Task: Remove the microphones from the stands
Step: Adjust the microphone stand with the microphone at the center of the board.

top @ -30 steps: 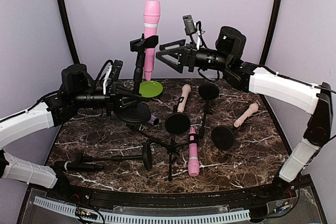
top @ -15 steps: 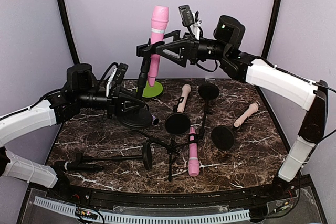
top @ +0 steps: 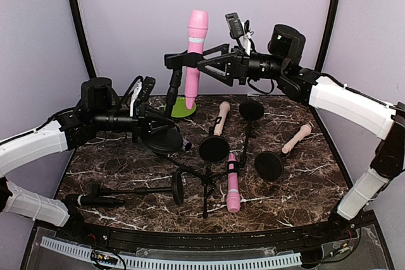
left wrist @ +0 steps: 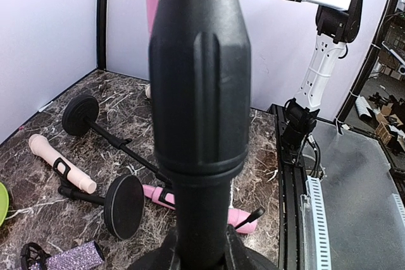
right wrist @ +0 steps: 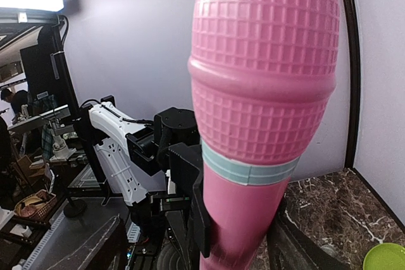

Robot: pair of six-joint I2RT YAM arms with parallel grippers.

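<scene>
The pink microphone (top: 197,30) stands upright above the back of the surface (top: 304,181), at the top of the black stand (top: 169,96). Its head is up and its lower end hangs in front of a green plate (top: 182,107). The clip (top: 174,60) of the stand lies against the handle. In the right wrist view the microphone (right wrist: 262,93) fills the middle, and the black clip (right wrist: 190,200) touches the handle just under the pale ring. We cannot tell if the clip really grips it.

The right pincer (top: 201,60) reaches in from the right at the height of the clip, with one finger on each side of the handle. We cannot tell if the fingers already press on it.

The left pincer (top: 150,128) is pinching the pole of the stand low down, just above its round base (top: 166,140). In the left wrist view this pole (left wrist: 199,112) is very near and upright.

On the surface lie other stands, a second pink microphone (top: 233,184) and two beige ones (top: 221,117) (top: 297,137).
</scene>
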